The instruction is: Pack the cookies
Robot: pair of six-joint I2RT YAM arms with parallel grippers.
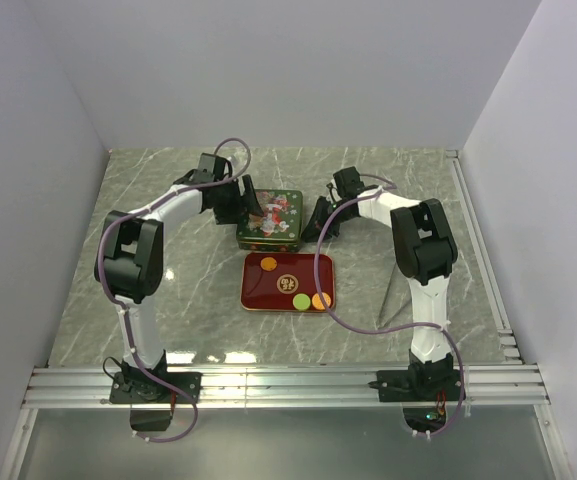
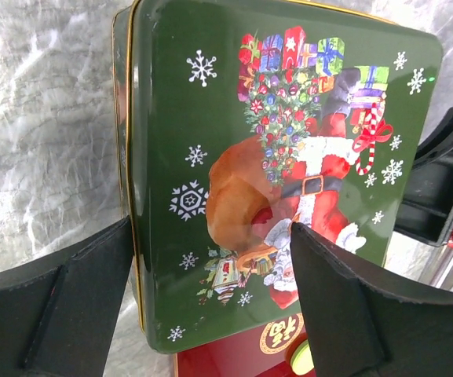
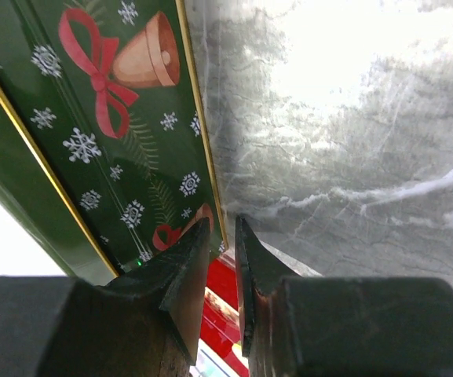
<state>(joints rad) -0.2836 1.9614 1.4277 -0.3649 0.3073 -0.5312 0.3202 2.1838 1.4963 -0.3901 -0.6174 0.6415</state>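
Note:
A green Christmas tin (image 1: pixel 270 218) stands mid-table, lid on. In front of it lies a red tray (image 1: pixel 268 292) with a gold emblem (image 1: pixel 289 281). On the tray are three cookies: an orange one (image 1: pixel 267 264) at its far left, a green one (image 1: pixel 301 300) and another orange one (image 1: pixel 321 299) at its near right. My left gripper (image 1: pixel 251 205) is open, its jaws straddling the tin's lid (image 2: pixel 273 157); the green cookie (image 2: pixel 301 357) peeks out below. My right gripper (image 1: pixel 318 222) is nearly shut and empty beside the tin's right wall (image 3: pixel 116 157), above the tray's edge (image 3: pixel 222 283).
The grey marble tabletop (image 1: pixel 168 290) is ringed by white walls at the left, back and right. A metal rail (image 1: pixel 288 385) runs along the near edge. A thin dark cable (image 1: pixel 393 300) hangs near the right arm.

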